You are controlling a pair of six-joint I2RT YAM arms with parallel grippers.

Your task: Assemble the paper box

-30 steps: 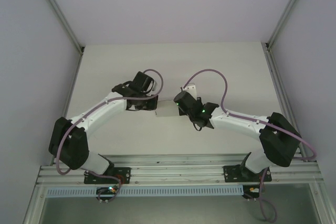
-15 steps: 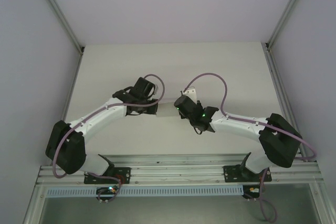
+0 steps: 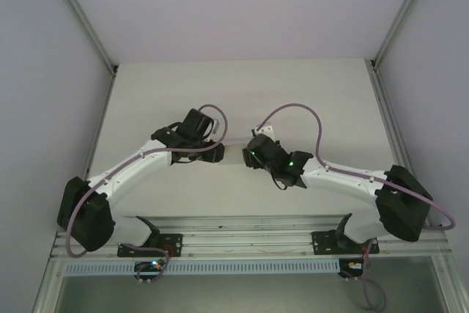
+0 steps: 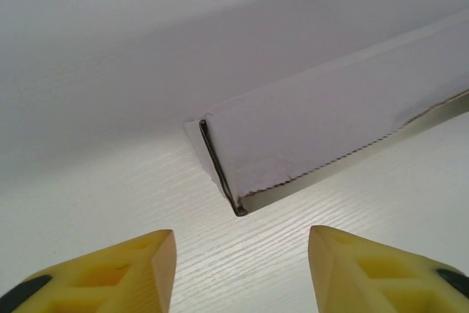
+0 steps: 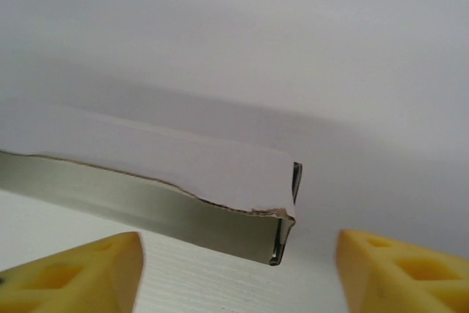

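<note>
Where the arms are bolted to the rail (image 3: 249, 225) at the near edge of the table (image 3: 242, 86), their bases sit wide apart, and both arms reach inward and away until the wrists nearly meet at mid-table. A purple cable (image 3: 304, 111) loops over each wrist. The left gripper (image 3: 214, 153) points right and the right gripper (image 3: 251, 156) points left, so they face each other with the box (image 3: 233, 153) lying on the table between them.

In the left wrist view the yellow fingers (image 4: 124, 265) stand spread wide with nothing between them. One end of the box (image 4: 330, 122) lies just ahead of the tips and apart from them. It is low, flat and white, with a ragged edge along its near side and a dark slit at the corner.

In the right wrist view the fingers (image 5: 396, 269) are likewise parted and empty. The other end of the box (image 5: 146, 163) sits just beyond them, its shaded side wall towards the camera and a thin gap showing at the corner. Past the box, bare table runs to the grey back wall (image 3: 242, 5)
</note>
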